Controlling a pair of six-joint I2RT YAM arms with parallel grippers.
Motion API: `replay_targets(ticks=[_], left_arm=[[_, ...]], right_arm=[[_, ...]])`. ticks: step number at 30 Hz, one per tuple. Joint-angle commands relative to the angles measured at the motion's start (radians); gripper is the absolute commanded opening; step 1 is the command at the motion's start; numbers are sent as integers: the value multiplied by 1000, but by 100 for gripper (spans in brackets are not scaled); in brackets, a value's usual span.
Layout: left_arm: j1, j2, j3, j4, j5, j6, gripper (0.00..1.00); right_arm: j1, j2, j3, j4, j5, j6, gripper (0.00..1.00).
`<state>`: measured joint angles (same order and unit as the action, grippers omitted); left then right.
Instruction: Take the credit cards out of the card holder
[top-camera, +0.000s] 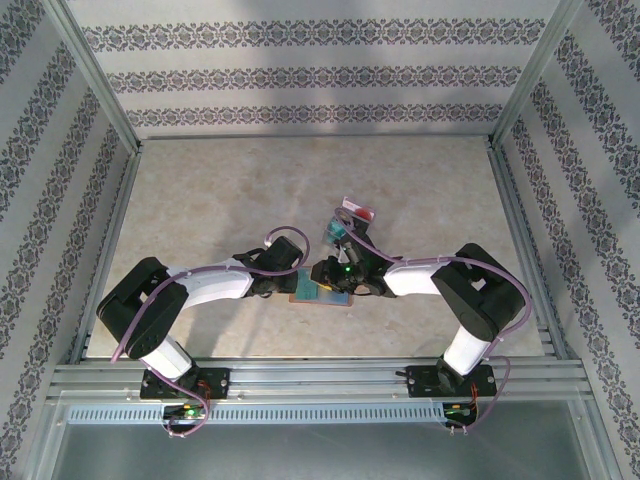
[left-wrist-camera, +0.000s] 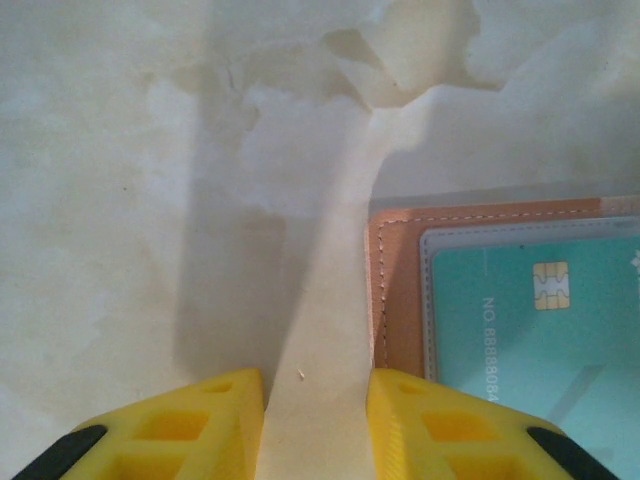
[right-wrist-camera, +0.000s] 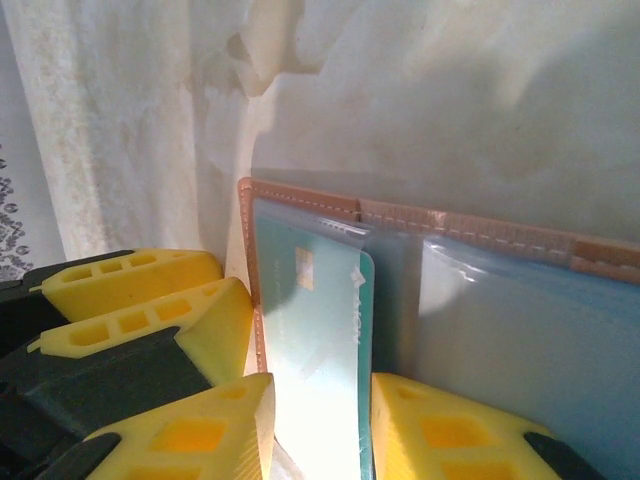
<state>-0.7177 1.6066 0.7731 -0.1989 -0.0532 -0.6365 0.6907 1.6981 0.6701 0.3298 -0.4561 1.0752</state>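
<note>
Left wrist: we're seeing the left gripper (left-wrist-camera: 315, 425) with jaws apart and only bare tabletop (left-wrist-camera: 120, 200) in the gap. The card holder (left-wrist-camera: 395, 290) is lying flat just right of it. Its brown border is sitting at or under the right-hand finger; we can't tell whether they're touching. The teal card (left-wrist-camera: 540, 320) is lying in the near panel, off this gripper's line.

Right wrist: the right gripper (right-wrist-camera: 320, 420) is straddling that teal card, which is lying dead ahead between the jaws. The card's long axis is running straight away from the gripper, so we're judging the pull as straight back along it. We can't tell whether the jaws are pinching the card yet. The left arm's yellow fingers are sitting just beside the holder's left edge.

Top: both arms are meeting mid-tabletop over the opened holder, with the right arm nearer the card. A small red item (top-camera: 357, 211) is lying just beyond them; we can't identify it. The surface is flat, pale and mottled, with open room behind the right arm. The patterned walls (top-camera: 300, 80) are standing well apart from the work.
</note>
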Motion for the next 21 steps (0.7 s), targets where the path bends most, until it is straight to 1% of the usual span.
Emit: replay_targets(ticks=[1,4,7,12,21], left_arm=[[-12,52,-12,35,130,-17,33],[-14,53,-10,35,133,-17,33],[-15,58,-6,38,135,-16,31],[-20,61,-2,42,136,-19,31],[-20,48,0,25,119,-25,31]], right_arm=[[-1,-30,-18,96,-36,21,29],[-1,-34,-23,101,-38,18,28],[0,-28,-25,118,-43,18,27],[1,-19,-27,135,-51,15,25],[-4,-20,-45,135,-49,7,11]])
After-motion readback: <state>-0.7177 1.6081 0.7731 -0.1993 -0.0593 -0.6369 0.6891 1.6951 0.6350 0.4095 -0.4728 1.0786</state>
